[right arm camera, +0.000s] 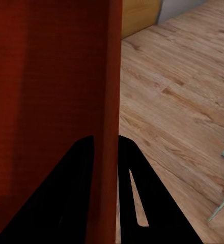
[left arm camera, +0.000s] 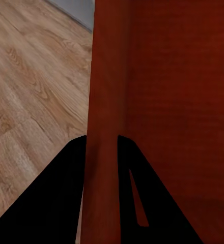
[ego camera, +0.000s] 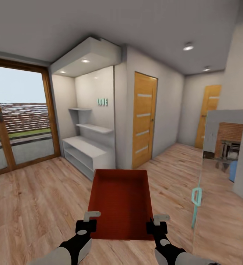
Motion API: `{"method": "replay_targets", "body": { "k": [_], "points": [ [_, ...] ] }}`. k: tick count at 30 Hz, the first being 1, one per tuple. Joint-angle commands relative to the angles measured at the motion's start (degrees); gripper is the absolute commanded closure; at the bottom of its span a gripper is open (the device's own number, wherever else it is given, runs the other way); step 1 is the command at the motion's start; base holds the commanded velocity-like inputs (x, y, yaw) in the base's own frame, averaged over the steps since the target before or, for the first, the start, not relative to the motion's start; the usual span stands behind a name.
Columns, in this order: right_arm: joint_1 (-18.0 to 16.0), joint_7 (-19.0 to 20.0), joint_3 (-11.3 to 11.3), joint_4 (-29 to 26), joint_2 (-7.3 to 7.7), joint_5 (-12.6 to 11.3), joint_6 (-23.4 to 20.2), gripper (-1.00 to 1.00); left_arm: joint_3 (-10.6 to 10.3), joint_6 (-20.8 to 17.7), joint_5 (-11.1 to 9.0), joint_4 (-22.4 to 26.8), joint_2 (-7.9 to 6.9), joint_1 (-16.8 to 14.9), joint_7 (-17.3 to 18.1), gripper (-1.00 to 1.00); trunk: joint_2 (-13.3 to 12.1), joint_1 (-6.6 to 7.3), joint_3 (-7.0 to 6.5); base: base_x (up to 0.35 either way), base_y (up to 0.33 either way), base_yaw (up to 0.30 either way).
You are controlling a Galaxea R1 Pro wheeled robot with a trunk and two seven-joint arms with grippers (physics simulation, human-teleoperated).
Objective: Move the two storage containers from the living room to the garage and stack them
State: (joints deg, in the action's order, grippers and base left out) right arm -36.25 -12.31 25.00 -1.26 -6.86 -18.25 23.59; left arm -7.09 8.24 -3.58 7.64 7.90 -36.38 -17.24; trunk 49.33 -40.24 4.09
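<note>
One red-orange open-top storage container is held level above the light wood floor, in front of me. My left gripper is shut on its left wall near the near corner, and my right gripper is shut on its right wall. In the left wrist view the black fingers straddle the thin red wall. The right wrist view likewise has black fingers on either side of the container wall. The container is empty inside.
White built-in shelves stand ahead on the left, beside a glass patio door. A wooden door lies straight ahead, another wooden door down the hall. A upright glass panel with teal fittings is close on the right.
</note>
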Motion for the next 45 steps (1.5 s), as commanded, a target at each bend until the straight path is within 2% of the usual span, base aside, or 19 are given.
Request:
{"method": "replay_targets", "body": {
  "k": [1, 14, 26, 45],
  "points": [
    [0.0, 0.0, -0.9, 0.0, -0.08, 0.2, -0.1, 1.00, 3.1, 0.4, 0.4, 0.1, 0.01, -0.1, -0.8, 1.00, 0.1, -0.04, 0.09, 0.325, 0.000, -0.205],
    [0.0, 0.0, -0.9, 0.0, -0.08, 0.2, -0.1, 1.00, 3.1, 0.4, 0.4, 0.2, 0.01, -0.1, -0.8, 1.00, 0.1, -0.04, 0.09, 0.325, 0.057, -0.262],
    [0.0, 0.1, -0.9, 0.0, 0.01, 0.2, -0.2, 1.00, 3.1, 0.4, 0.4, 0.1, 0.01, -0.1, -0.8, 1.00, 0.1, -0.04, 0.09, 0.325, 0.161, -0.044],
    [-0.1, 0.1, -0.9, 0.0, -0.08, 0.2, -0.1, 1.00, 3.1, 0.4, 0.4, 0.1, 0.01, -0.1, -0.8, 1.00, 0.1, -0.04, 0.09, 0.322, 0.180, -0.229]
  ]
}}
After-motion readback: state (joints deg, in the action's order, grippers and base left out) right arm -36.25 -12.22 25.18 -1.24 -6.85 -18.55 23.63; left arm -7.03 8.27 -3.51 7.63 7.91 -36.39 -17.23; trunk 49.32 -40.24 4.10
